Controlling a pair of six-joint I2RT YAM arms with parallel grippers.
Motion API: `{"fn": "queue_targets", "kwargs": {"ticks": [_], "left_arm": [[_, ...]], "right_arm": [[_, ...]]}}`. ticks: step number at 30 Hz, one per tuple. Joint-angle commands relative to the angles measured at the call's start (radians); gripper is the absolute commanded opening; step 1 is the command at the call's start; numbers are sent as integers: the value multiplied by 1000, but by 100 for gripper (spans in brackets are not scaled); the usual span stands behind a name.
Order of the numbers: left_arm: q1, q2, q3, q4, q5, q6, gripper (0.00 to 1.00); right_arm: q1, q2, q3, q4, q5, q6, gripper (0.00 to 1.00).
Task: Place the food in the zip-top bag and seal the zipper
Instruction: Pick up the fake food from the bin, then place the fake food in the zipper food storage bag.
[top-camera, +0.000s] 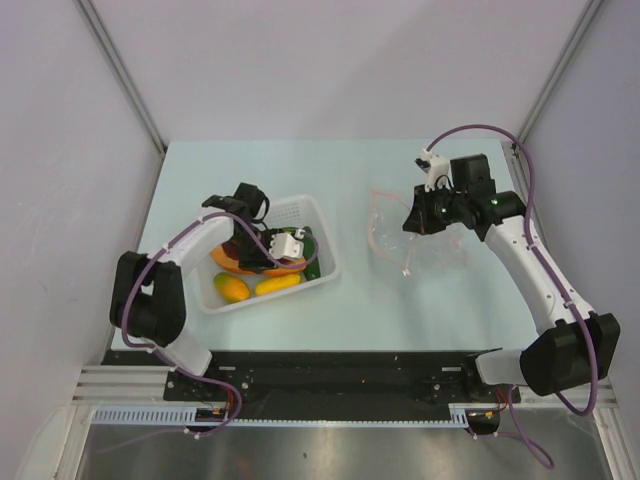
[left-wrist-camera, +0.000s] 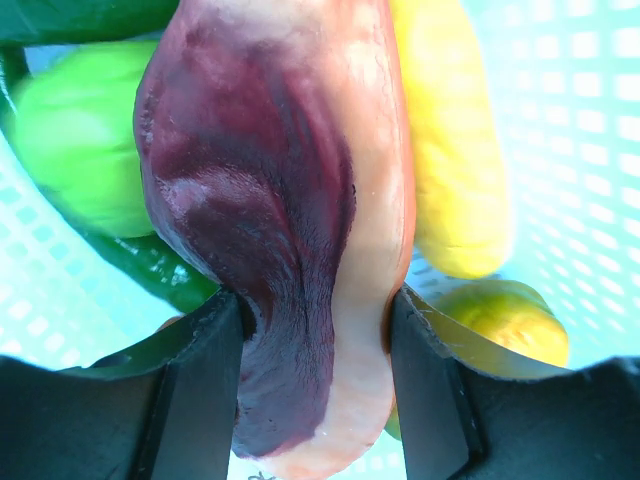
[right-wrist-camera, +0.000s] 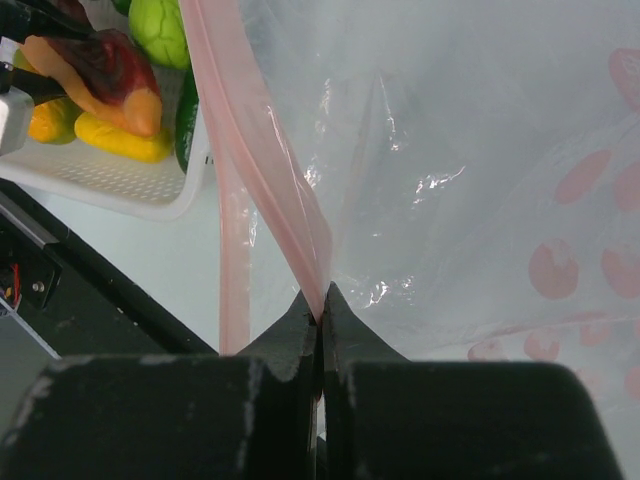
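The food lies in a white slotted basket (top-camera: 300, 203) on the left. My left gripper (left-wrist-camera: 315, 330) reaches into it, both fingers pressed against the sides of the reddish-brown piece (left-wrist-camera: 290, 200). Around that piece lie a lime-green ball (left-wrist-camera: 75, 140), a yellow fruit (left-wrist-camera: 450, 150), a yellow-orange fruit (left-wrist-camera: 510, 320) and a dark green piece (left-wrist-camera: 150, 265). The clear zip-top bag (top-camera: 385, 235) lies right of the basket. My right gripper (right-wrist-camera: 322, 300) is shut on its pink zipper (right-wrist-camera: 260, 140) and holds that mouth edge up, with the other strip lower and apart from it.
The basket (right-wrist-camera: 130, 185) stands just left of the bag's mouth, with a narrow strip of pale green table (top-camera: 350, 300) between them. A black rail (top-camera: 340, 370) runs along the near edge by the arm bases. Grey walls enclose the table on three sides.
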Motion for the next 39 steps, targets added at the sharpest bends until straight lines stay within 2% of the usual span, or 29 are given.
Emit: {"fn": "queue_targets", "kwargs": {"ticks": [1, 9, 13, 18, 20, 21, 22, 23, 24, 25, 27, 30, 36, 39], "left_arm": [[15, -67, 46, -74, 71, -3, 48], [36, -124, 169, -143, 203, -58, 50], [47, -153, 267, -175, 350, -127, 51], [47, -207, 417, -122, 557, -334, 53], [46, -231, 440, 1, 672, -502, 55], [44, -266, 436, 143, 712, -577, 55], [40, -285, 399, 234, 755, -739, 55], [20, -314, 370, 338, 764, -832, 55], [7, -363, 335, 562, 769, -921, 55], [-11, -389, 269, 663, 763, -1057, 56], [-80, -426, 224, 871, 720, -1136, 56], [-172, -455, 198, 1038, 678, -1245, 52], [-301, -445, 212, 1250, 619, -1373, 47], [-358, -419, 226, 1291, 602, -1385, 47]], "right_arm": [[-6, -39, 13, 3, -41, 0, 0], [-14, -56, 26, 24, -117, 14, 0], [-20, -62, 36, 56, -191, 66, 0], [-25, -60, 58, 118, -278, 182, 0], [-26, -57, 61, 139, -321, 231, 0], [-26, -51, 61, 145, -339, 250, 0], [-28, -48, 60, 158, -359, 261, 0], [-28, -43, 58, 165, -407, 273, 0], [-31, -39, 58, 171, -428, 294, 0], [-32, -36, 58, 185, -447, 304, 0], [-34, -31, 56, 197, -505, 330, 0], [-38, -27, 60, 216, -550, 377, 0], [-35, -34, 61, 219, -556, 422, 0], [-31, -37, 55, 211, -541, 423, 0]]}}
